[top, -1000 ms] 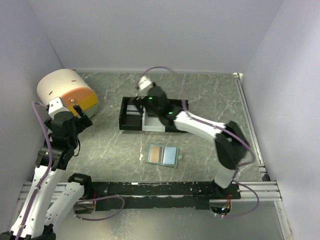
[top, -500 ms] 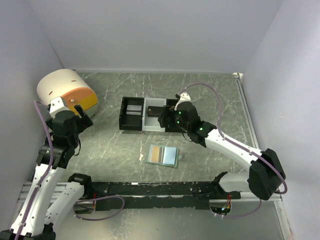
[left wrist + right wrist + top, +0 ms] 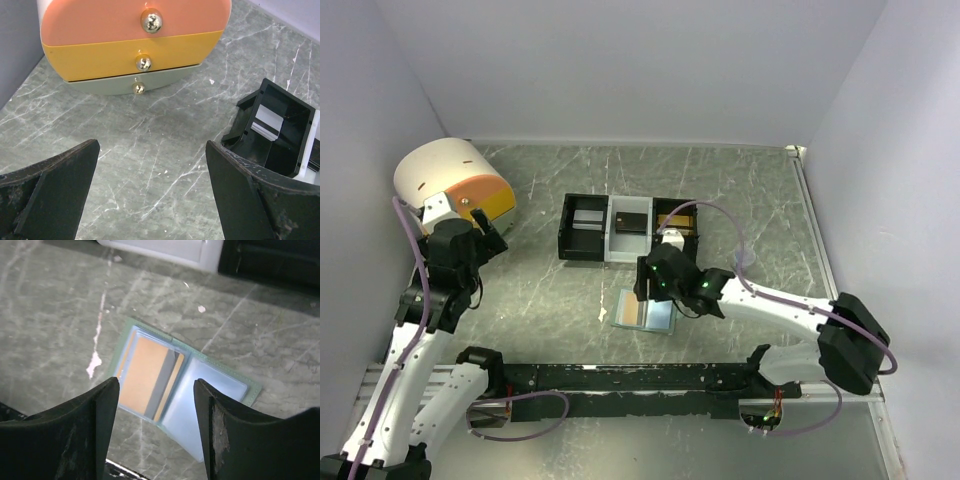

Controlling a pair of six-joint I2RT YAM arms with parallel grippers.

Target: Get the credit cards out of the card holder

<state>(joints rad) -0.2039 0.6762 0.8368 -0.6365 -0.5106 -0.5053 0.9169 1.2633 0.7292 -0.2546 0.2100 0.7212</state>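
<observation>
1. Table (image 3: pixel 740 190): grey-green marbled top, carrying the tray and everything else.
2. Drawer unit (image 3: pixel 455 185): rounded white shell with orange, yellow and grey-green drawer fronts and small metal knobs. Well left of the tray, slightly behind it.
3. Tray (image 3: pixel 563 228): black-and-white, three compartments in a row, roughly mid-table. Used as the reference for all positions here.
4. Left gripper (image 3: pixel 151 150): between the tray and the drawer unit, pointed at bare table. Jaws spread fully wide, nothing gripped, nothing touched. Tray's left black compartment at the right edge of the wrist view.
5. Right gripper (image 3: pixel 156 385): just in front of the tray's middle compartment, directly over the card holder. Jaws partly open, one finger either side of the orange card in the wrist view, nothing gripped. Contact with the holder: cannot tell.
6. Card holder (image 3: pixel 660 318): flat on the table, just in front of the tray, opened out. Sage-green edge, pale blue inner panels.
7. Orange card (image 3: pixel 145 382): grey stripe along one side, seated in the holder's left panel; right panel looks plain blue.
8. Pale card (image 3: pixel 265 125): flat in the tray's left compartment.
9. Dark card (image 3: pixel 632 222): in the tray's white middle compartment.
</observation>
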